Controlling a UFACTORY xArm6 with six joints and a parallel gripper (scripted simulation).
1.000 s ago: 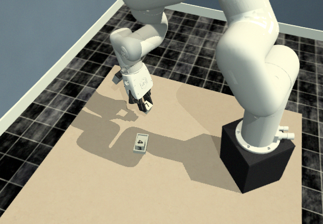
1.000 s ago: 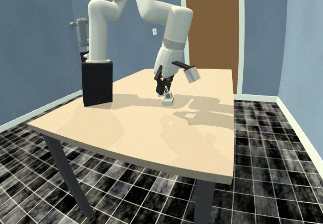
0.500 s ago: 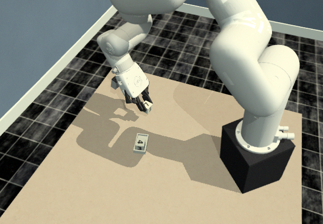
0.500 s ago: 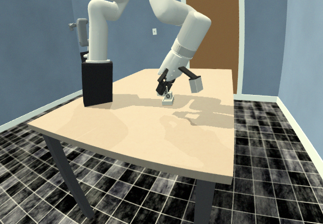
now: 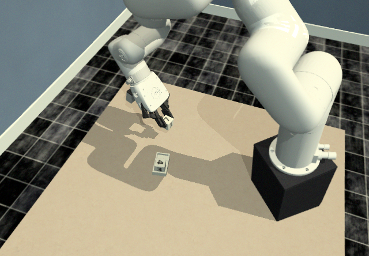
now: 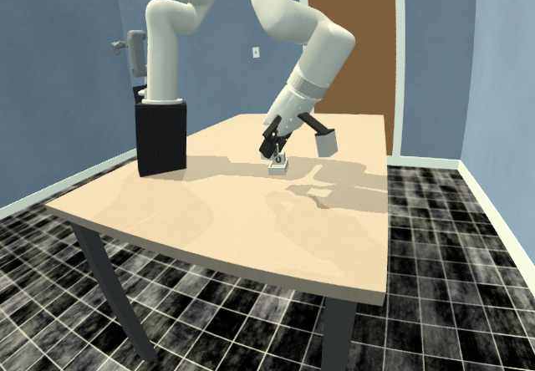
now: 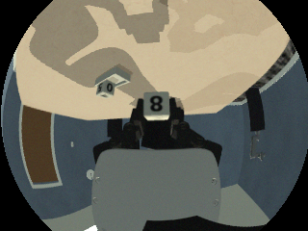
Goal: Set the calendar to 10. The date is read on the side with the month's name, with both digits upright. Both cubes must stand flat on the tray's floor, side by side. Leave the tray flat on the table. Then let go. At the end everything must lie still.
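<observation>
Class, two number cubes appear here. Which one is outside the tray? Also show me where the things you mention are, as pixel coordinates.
The cube [image 5: 168, 123] [image 7: 156, 106] showing an 8 to the wrist view, held in the gripper [image 5: 165, 121] [image 7: 157, 106]; the other stands inside the tray [image 5: 159, 174] [image 6: 277, 170] [image 7: 122, 72].

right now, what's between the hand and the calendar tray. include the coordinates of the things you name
Tabletop [image 5: 163, 138] [image 6: 216, 215] [image 7: 48, 96], partly under a shadow [image 5: 158, 149] [image 6: 242, 170] [image 7: 107, 57], lies between the hand [image 5: 167, 120] [image 6: 272, 155] [image 7: 157, 106] and calendar tray [image 5: 160, 174] [image 6: 277, 170] [image 7: 124, 73]; the top view shows it.

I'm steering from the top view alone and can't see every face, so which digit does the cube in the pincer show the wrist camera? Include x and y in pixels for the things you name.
Observer: In the wrist view, the held cube [image 5: 168, 123] [image 6: 275, 153] [image 7: 156, 105] shows an 8.

Operator: And the cube in the tray, which digit faces the exterior camera?

Observer: The tray cube [image 5: 159, 161] [image 6: 281, 159] [image 7: 105, 89] shows a 0 on that side.
</observation>
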